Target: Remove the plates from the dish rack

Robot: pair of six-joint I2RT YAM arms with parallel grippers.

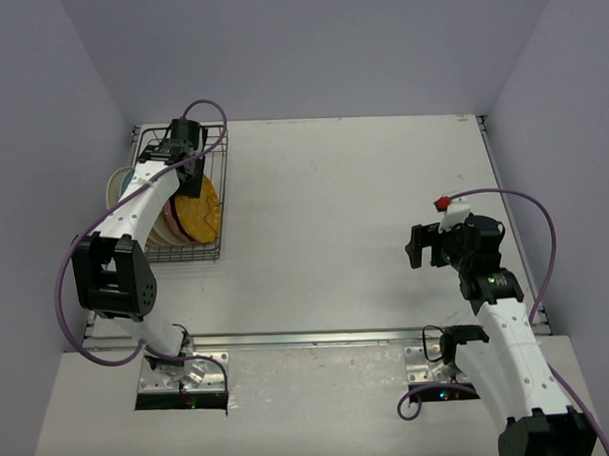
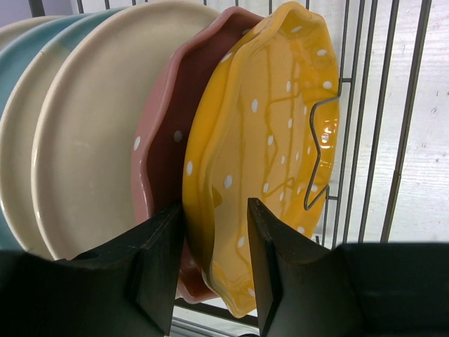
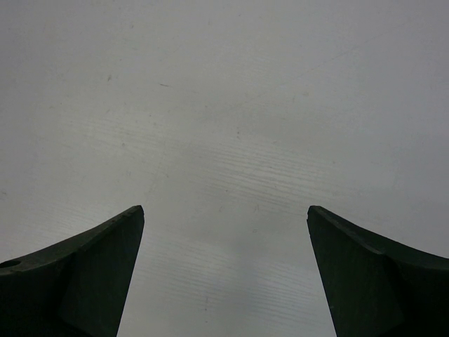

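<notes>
The dark wire dish rack [image 1: 185, 254] stands at the far left; its grid wall shows in the left wrist view [image 2: 365, 105]. Several plates stand on edge in it: a scalloped yellow plate [image 2: 266, 140] with white dots, also in the top view [image 1: 199, 207], then a scalloped pink plate [image 2: 158, 161], a cream plate [image 2: 91, 140] and blue-tinted ones [image 2: 21, 63]. My left gripper [image 2: 214, 207] [image 1: 184, 152] is narrowly open, its fingers on either side of the yellow plate's lower rim. My right gripper [image 1: 415, 246] [image 3: 224, 214] is wide open and empty over bare table.
A wavy wire tine [image 2: 316, 154] stands in front of the yellow plate's face. The rack sits close to the left wall [image 1: 92, 145]. The white table [image 1: 334, 207] stretches between the rack and the right arm.
</notes>
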